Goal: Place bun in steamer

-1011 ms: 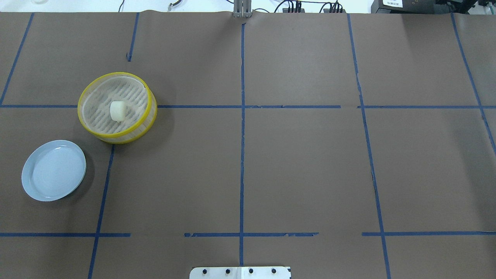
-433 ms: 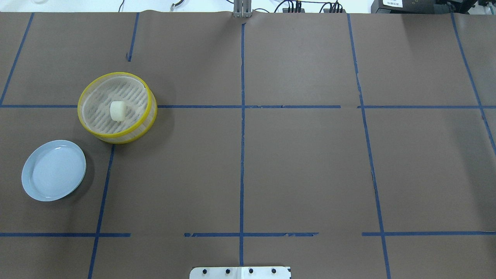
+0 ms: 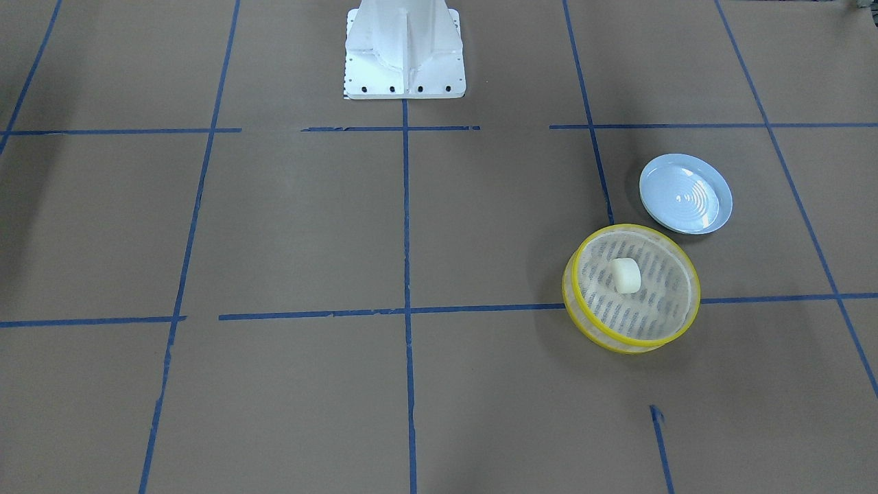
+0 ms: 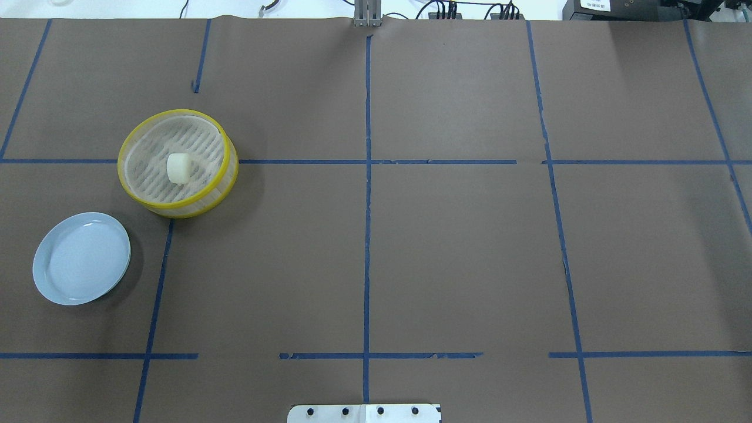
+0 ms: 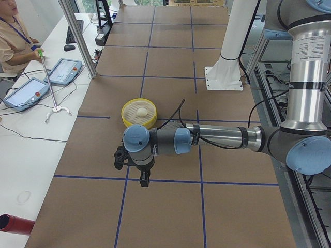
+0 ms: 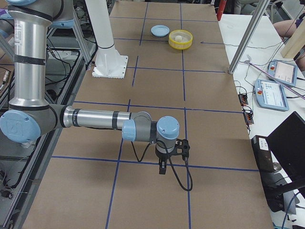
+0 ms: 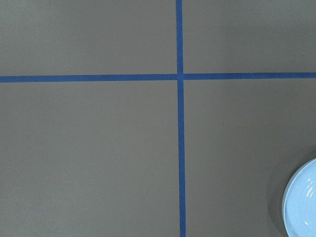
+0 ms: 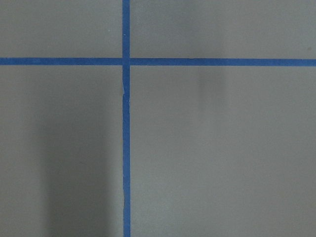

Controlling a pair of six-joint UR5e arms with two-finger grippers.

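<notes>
The cream-white bun lies on the slotted floor of the yellow-rimmed steamer, at the table's left. Both also show in the front-facing view, the bun inside the steamer. No gripper appears in the overhead, front-facing or wrist views. My left gripper shows only in the exterior left view, hanging over the table away from the steamer. My right gripper shows only in the exterior right view, far from the steamer. I cannot tell whether either gripper is open or shut.
A pale blue ridged plate lies nearer the robot than the steamer; its edge shows in the left wrist view. The robot's white base stands at the table's near edge. Operators sit beside the table with tablets.
</notes>
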